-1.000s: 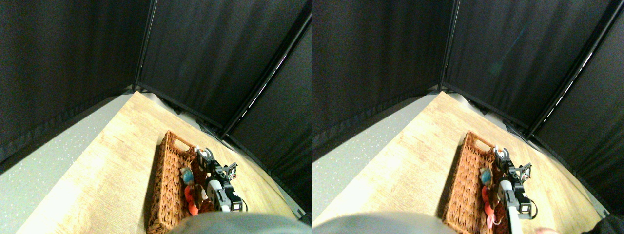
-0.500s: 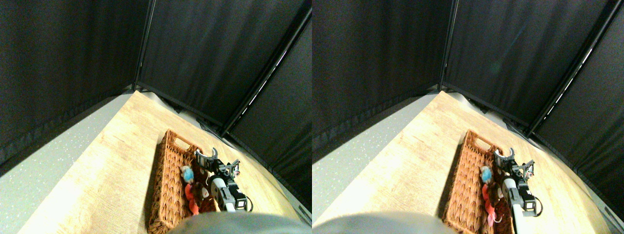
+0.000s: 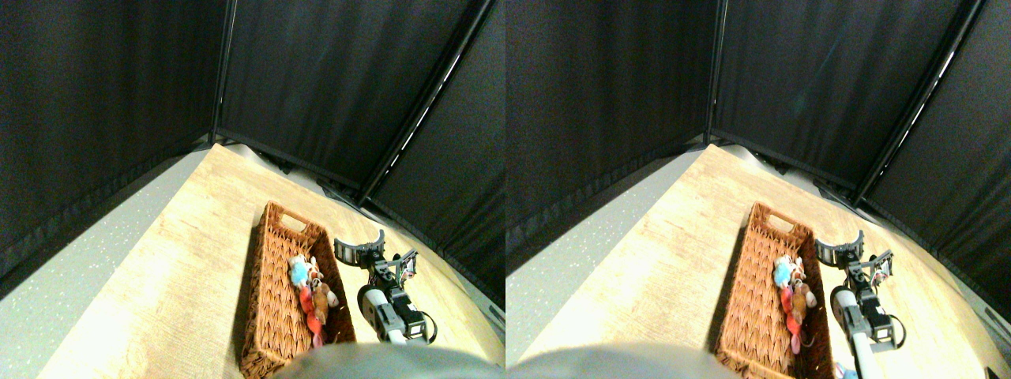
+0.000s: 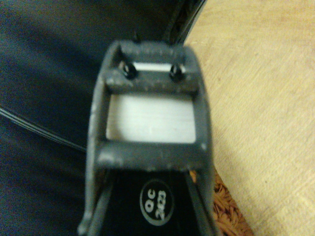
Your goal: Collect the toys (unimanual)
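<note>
Swinging clear now, the right gripper (image 3: 371, 246) has come out from over the woven basket (image 3: 272, 308) and hangs above bare wood just beside the basket's right rim, its jaws spread wide and holding nothing. Note the whole view has shifted too, so the camera itself has moved. Nearest us, the grey arm (image 3: 391, 316) reaches in from the lower right corner. Beside it, inside the basket against its right wall, the toys (image 3: 313, 294) lie bunched together: a red one (image 3: 306, 302) closest, a brown one (image 3: 321, 297) touching it, then a blue one (image 3: 299, 272) a little further up. The basket sits lengthwise on the wooden tabletop (image 3: 189, 268), about midway across, with a cut-out handle at its far end. Beyond the tabletop's far corner stand black curtains (image 3: 332, 79). From the wrist, one dark jaw frame (image 4: 150, 128) fills the middle, with wood grain and a sliver of wicker at the picture's edge.
</note>
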Action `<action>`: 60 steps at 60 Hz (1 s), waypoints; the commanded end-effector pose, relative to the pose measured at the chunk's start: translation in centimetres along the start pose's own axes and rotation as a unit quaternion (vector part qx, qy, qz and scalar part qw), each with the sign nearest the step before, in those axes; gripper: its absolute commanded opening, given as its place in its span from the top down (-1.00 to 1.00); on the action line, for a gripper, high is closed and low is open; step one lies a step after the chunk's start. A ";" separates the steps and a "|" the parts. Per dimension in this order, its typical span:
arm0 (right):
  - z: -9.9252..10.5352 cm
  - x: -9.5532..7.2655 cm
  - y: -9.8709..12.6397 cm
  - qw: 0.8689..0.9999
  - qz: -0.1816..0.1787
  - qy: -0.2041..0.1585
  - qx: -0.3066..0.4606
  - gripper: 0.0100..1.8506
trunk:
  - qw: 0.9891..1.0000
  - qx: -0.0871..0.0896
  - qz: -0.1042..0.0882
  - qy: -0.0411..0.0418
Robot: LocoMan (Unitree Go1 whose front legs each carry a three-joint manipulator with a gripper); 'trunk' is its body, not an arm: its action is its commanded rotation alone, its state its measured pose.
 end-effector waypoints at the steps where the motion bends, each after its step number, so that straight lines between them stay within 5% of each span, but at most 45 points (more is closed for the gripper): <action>1: 2.9 -0.4 0.2 1.000 0.005 -0.030 0.001 0.18 | 1.000 0.021 -0.018 0.008; 15: 6.5 -2.5 -2.2 0.998 -0.004 -0.067 0.014 0.31 | 0.998 0.045 -0.038 0.018; 34: 7.2 -6.0 -6.1 0.993 -0.039 -0.106 0.044 0.15 | 0.996 0.069 -0.057 0.029; 53: 5.5 -9.8 -9.1 0.985 -0.082 -0.107 0.104 -0.03 | 0.995 0.070 -0.062 0.022; 54: 5.4 -10.0 -9.3 0.985 -0.085 -0.104 0.111 -0.03 | 0.995 0.069 -0.068 0.013; 59: 5.3 -10.5 -9.7 0.985 -0.085 -0.094 0.119 -0.02 | 0.995 0.069 -0.068 0.013; 60: 5.3 -10.5 -9.7 0.985 -0.085 -0.094 0.119 -0.02 | 0.995 0.072 -0.070 0.018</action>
